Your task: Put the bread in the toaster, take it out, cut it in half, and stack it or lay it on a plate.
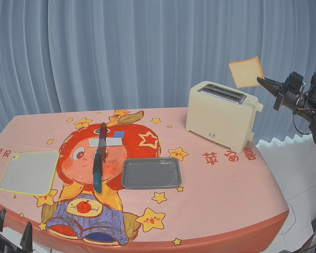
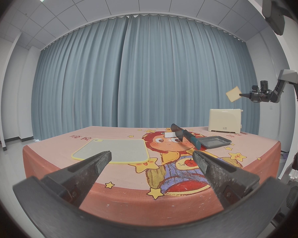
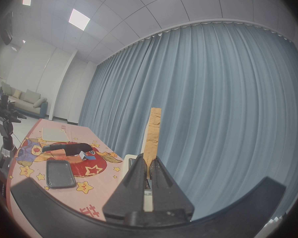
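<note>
Your table [image 1: 217,194]: pink cartoon cloth, blue curtain [image 1: 130,46] behind. Toaster [image 1: 221,115] far right, grey tray [image 1: 151,173] centre, knife [image 1: 99,159] beside it, cutting board [image 1: 30,173] left. Right gripper [image 1: 261,80] pinches the bread [image 1: 246,72] by a corner, in the air above the toaster's right end. Left gripper [image 2: 152,156] hangs spread wide, holding nothing, off the near edge. The right wrist view gives you the slice edge-on, plus a sofa [image 3: 28,99] and ceiling lights [image 3: 78,19].

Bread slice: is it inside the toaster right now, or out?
Out. The right hand pinches the bread slice by one edge, in the air, higher than the toaster; nothing sticks up from its slots.
</note>
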You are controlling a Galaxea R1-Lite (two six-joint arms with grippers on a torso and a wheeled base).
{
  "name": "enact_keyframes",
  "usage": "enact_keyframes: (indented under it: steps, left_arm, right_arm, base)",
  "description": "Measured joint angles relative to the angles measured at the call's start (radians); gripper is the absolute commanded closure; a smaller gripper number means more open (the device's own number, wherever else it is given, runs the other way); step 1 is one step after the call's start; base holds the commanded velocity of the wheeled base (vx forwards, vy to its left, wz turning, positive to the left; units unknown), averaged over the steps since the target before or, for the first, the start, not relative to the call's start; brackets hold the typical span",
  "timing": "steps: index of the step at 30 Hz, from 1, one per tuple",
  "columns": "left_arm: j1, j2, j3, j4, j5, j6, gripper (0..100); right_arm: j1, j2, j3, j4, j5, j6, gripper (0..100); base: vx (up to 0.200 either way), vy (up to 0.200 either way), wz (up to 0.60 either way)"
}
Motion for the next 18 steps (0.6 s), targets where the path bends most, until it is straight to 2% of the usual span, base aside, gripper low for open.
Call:
enact_keyframes:
  steps: [10, 18]
  left_arm:
    - [0.000, 0.000, 0.000, 0.000, 0.000, 0.000, 0]
    - [0.000, 0.000, 0.000, 0.000, 0.000, 0.000, 0]
  right_arm:
    - [-0.003, 0.028, -0.020, 0.046, 0.000, -0.068, 100]
    - [0.001, 0.059, -0.010, 0.046, 0.000, -0.088, 100]
  base:
    - [0.000, 0.000, 0.00]
    - [0.000, 0.000, 0.00]
